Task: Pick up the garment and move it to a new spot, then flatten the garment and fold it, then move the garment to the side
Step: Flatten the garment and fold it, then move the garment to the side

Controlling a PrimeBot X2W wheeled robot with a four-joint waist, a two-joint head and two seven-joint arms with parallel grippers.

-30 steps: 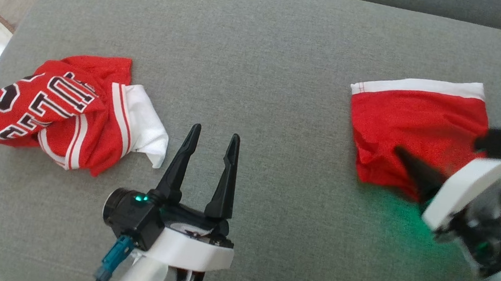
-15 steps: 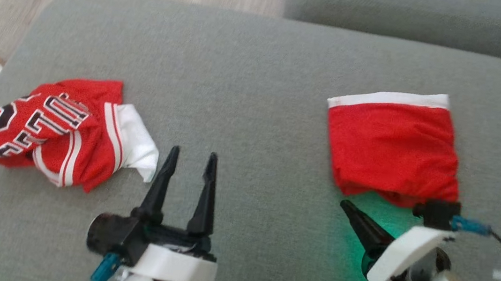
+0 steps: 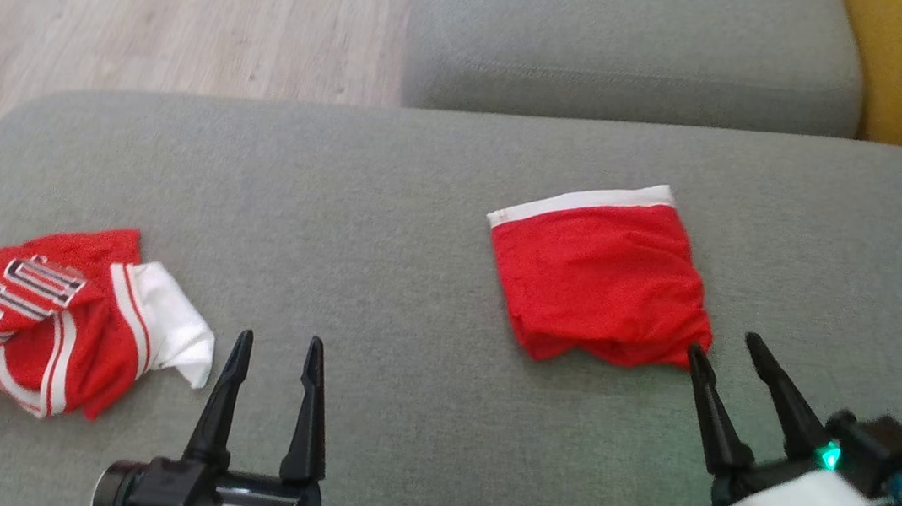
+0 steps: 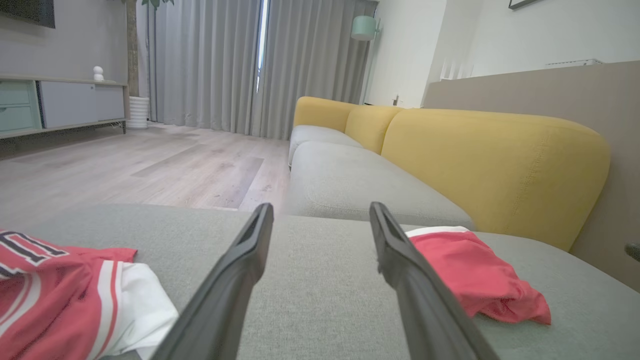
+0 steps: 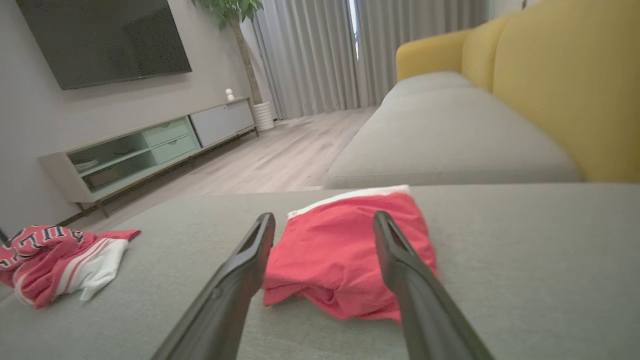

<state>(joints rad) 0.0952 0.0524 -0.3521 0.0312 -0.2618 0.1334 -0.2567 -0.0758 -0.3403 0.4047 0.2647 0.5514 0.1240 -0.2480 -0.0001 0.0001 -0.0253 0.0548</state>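
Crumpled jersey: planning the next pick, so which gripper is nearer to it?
Left. The left gripper is just right of the crumpled jersey; the right gripper is far across, by the folded red garment.

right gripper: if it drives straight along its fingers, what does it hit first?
Probably the folded red garment, lying just ahead of the open right gripper on the grey cushion. Gripper height is unclear, so it could skim over the fabric.

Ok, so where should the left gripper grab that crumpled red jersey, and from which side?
Judging by its pose, the white flap on the right edge of the jersey looks best: it sticks out loose from the bunched red heap, toward the open left gripper. Come in low along the cushion from that side and pinch the flap's raised fold.
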